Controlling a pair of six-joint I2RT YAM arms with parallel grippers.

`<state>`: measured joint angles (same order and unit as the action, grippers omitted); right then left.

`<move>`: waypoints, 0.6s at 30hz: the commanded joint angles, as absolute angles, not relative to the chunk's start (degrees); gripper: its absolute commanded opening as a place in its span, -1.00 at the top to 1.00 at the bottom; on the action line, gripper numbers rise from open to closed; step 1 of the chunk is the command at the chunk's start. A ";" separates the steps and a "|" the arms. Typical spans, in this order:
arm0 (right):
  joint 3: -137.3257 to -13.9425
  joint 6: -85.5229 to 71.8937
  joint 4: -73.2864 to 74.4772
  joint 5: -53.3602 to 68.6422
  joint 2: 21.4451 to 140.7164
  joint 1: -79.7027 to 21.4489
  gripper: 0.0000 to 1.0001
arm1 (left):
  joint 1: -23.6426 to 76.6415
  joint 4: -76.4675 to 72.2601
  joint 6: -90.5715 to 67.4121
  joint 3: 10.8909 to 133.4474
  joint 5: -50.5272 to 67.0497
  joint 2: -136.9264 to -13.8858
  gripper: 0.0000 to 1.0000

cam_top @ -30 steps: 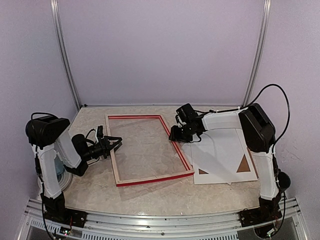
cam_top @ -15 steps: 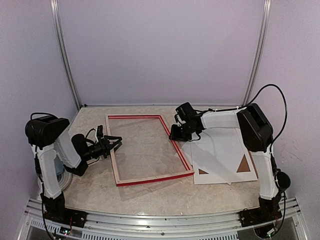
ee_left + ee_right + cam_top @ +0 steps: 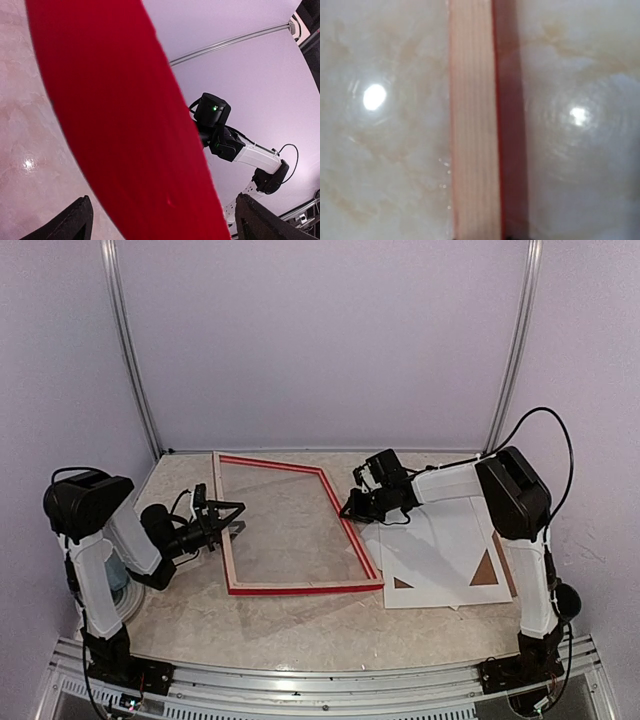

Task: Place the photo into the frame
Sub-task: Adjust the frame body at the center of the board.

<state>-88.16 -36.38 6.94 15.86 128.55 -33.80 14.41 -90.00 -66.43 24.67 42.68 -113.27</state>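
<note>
Red frame (image 3: pixel 300 587) with pale wood back — marbled beige table (image 3: pixel 330 625)

The frame (image 3: pixel 300 588) lies slanted in the middle of the surface (image 3: pixel 330 630) and takes about a quarter of it. The left end effector (image 3: pixel 228 522) has its fingers wide apart around the left rail, and the right end effector (image 3: pixel 355 507) sits low on the right rail, so both sides are blocked there. White sheets (image 3: pixel 440 545) cover the right part, reaching up to the frame. Bare strips are free in front of the frame and behind it, up to the back wall (image 3: pixel 320 350).
</note>
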 commanded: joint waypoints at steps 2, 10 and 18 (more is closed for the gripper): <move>-81.08 -41.08 4.05 24.04 129.61 -32.41 1.00 | 15.08 -106.17 -65.64 24.90 43.13 -111.74 -0.98; -78.84 -42.24 0.24 27.40 129.97 -31.38 1.00 | 14.39 -106.17 -64.79 23.00 40.57 -108.37 -0.98; -77.81 -42.41 0.18 27.35 129.82 -31.12 1.00 | 13.34 -106.17 -65.79 20.06 33.92 -101.54 -0.98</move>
<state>-80.82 -40.60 -5.50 24.71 127.81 -31.24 13.87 -90.00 -65.91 21.28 38.15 -104.31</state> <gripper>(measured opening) 0.146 0.989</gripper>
